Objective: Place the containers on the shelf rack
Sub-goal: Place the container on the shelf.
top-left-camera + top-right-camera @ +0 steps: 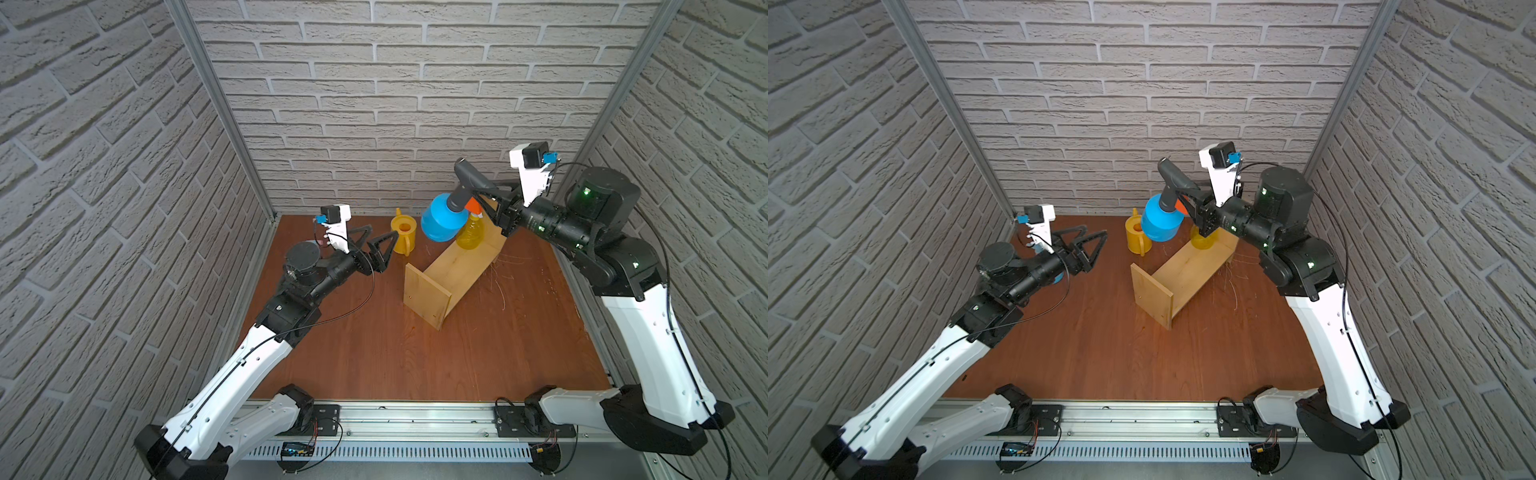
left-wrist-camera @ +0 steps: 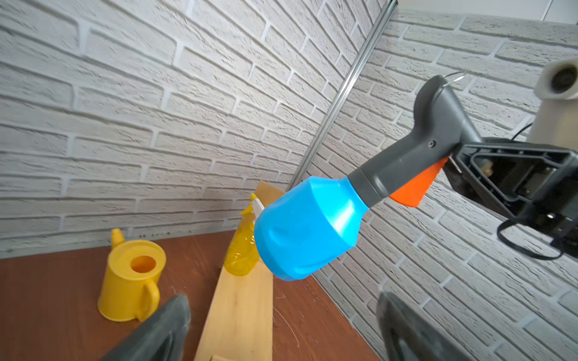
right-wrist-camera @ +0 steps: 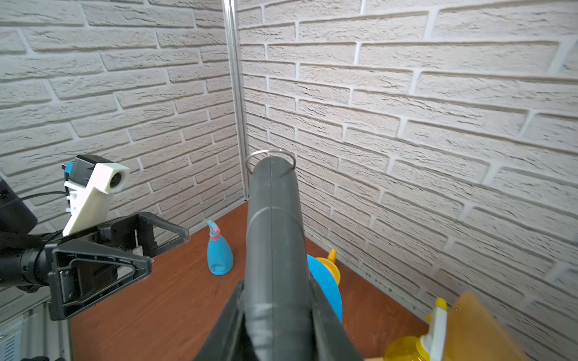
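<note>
Brick walls, brown table (image 1: 374, 353). The rack (image 1: 457, 264) lies below the right gripper (image 1: 484, 190), which clamps the sprayer (image 1: 442, 220) aloft by its handle, base slanting down toward the wide-open left gripper (image 1: 383, 232). Only the right wrist view shows the blue bottle (image 3: 220, 254) whole, upright.

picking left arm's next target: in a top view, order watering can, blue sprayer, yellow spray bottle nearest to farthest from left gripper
1. watering can, beside the left gripper
2. blue sprayer, aloft in right gripper
3. yellow spray bottle, on the shelf rack
</note>
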Action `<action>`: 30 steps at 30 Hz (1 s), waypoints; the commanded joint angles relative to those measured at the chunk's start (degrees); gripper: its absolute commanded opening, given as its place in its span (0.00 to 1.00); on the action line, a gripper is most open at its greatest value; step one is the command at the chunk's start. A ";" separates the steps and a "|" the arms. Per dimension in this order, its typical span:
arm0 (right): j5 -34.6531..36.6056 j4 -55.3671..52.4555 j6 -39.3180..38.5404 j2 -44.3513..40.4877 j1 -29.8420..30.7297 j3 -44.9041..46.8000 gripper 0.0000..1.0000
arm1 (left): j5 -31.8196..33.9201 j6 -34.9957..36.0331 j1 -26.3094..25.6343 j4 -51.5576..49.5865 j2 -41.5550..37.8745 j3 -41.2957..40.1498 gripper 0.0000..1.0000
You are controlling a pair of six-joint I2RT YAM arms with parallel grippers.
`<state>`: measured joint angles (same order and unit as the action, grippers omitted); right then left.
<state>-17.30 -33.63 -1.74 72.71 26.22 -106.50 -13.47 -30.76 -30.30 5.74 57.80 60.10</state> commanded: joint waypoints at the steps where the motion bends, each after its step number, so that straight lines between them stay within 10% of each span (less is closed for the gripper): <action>1: 4.40 2.78 -2.11 -3.64 -0.95 3.80 0.03 | -1.98 -2.26 -2.12 5.26 3.34 3.07 0.98; 30: 6.89 8.23 1.00 8.65 -12.98 17.23 0.03 | 3.75 -3.26 -6.32 4.15 9.33 0.68 0.98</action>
<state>-10.85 -31.09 -1.30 81.52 13.56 -87.99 -10.96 -34.50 -36.47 7.75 69.08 62.08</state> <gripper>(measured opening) 0.322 0.983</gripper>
